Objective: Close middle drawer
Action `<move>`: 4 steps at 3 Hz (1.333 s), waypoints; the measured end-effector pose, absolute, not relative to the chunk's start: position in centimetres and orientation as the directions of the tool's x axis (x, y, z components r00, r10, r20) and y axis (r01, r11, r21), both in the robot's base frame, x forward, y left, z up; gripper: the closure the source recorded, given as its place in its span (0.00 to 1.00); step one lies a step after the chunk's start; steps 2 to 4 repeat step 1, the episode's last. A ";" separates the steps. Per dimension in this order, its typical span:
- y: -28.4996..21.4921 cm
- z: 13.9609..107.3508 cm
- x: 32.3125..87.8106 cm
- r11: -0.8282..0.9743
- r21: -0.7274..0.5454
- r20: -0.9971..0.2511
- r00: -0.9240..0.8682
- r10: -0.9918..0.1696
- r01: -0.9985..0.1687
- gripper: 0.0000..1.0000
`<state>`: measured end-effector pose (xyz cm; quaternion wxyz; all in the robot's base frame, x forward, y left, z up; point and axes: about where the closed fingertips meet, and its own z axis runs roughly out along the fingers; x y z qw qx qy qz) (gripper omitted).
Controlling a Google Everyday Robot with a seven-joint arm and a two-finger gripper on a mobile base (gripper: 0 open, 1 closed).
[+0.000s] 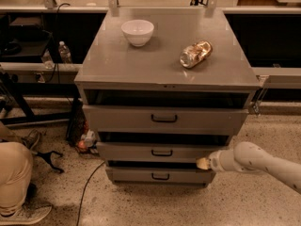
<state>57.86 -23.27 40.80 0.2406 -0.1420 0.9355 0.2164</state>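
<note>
The middle drawer (155, 152) is a grey drawer with a low front panel and a small black loop handle (162, 152). It sits in the grey cabinet between a taller top drawer (164, 119) and a bottom drawer (160, 175). It stands out only a little, with a dark gap above it. My gripper (203, 163) is at the end of a white arm coming in from the right. Its tip is just clear of the right end of the middle drawer's front, at the lower edge.
A white bowl (137, 32) and a crumpled shiny can (195, 53) lie on the cabinet top (117, 65). A person's leg and shoe (16, 187) are at the lower left. A cable (89, 182) and small items lie on the floor left of the cabinet.
</note>
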 end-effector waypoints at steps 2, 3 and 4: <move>-25.6 40.6 53.6 0.872 0.355 -0.437 -0.884 -0.163 -0.336 1.00; -25.6 40.6 53.6 0.872 0.355 -0.437 -0.884 -0.163 -0.336 1.00; -25.6 40.6 53.6 0.872 0.355 -0.437 -0.884 -0.163 -0.336 1.00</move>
